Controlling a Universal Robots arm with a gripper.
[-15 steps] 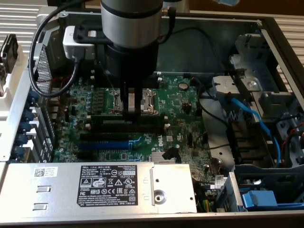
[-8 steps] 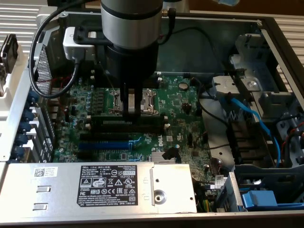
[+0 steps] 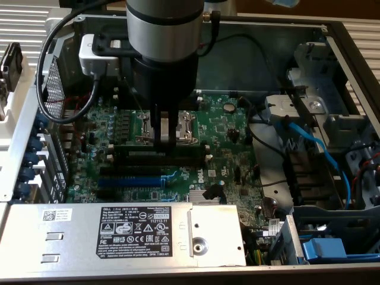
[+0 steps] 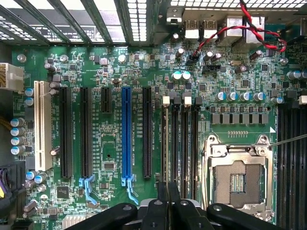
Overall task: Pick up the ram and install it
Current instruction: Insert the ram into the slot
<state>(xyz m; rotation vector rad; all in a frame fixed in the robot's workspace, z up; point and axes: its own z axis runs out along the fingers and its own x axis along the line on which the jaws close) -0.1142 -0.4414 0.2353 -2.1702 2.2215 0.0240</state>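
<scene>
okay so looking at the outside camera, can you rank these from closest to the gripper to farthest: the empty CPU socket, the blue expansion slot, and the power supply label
1. CPU socket, right beside the gripper, touching its fingers in this view.
2. Blue expansion slot, lower on the board, toward the exterior view's left.
3. Power supply label, on the silver box along the near edge, farthest.
</scene>
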